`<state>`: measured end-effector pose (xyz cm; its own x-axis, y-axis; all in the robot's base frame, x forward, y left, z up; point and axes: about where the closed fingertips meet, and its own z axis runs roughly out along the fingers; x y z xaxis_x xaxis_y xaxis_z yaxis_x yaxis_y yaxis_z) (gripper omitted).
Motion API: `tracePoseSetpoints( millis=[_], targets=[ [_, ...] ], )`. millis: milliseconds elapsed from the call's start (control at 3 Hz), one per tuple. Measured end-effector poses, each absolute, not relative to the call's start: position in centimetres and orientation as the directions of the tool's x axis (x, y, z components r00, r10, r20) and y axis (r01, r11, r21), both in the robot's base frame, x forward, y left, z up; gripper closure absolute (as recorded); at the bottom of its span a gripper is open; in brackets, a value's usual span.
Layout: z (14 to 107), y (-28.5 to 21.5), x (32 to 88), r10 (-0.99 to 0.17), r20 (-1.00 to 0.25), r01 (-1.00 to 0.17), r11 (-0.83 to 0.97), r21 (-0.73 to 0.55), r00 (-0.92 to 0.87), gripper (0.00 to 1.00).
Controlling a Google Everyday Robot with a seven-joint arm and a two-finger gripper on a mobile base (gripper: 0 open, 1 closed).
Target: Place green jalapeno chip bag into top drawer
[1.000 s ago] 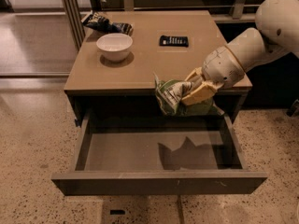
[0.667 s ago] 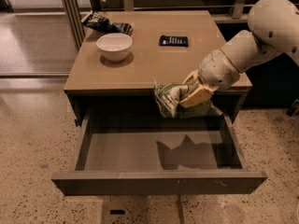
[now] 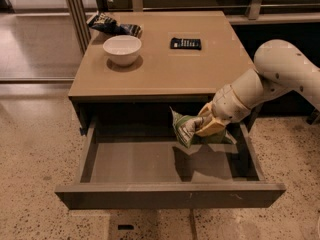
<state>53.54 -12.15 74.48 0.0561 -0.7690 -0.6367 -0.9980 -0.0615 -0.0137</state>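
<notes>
The chip bag [image 3: 185, 129] is gripped firmly by the end effector [image 3: 209, 126] and suspended above the right half of the open drawer [image 3: 170, 195], clear of its floor. Transport is judged nearly complete. Lowering and release remain outstanding.

Crumpled green chip bag [image 3: 185, 129] — in end effector [image 3: 207, 127] — over open drawer [image 3: 135, 162].

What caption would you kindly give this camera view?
Claw holds green jalapeno chip bag above the open top drawer.
</notes>
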Motion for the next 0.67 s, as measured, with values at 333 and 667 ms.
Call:
tracePoseSetpoints(
  millis=[333,667],
  targets=[
    [70.7,-12.9,54.2,-0.784,-0.618,-0.998,-0.023,-0.059,0.055,1.00],
    [68.0,-13.6,55.1,-0.803,-0.593,-0.991,0.022,-0.132,0.061,1.00]
  ],
)
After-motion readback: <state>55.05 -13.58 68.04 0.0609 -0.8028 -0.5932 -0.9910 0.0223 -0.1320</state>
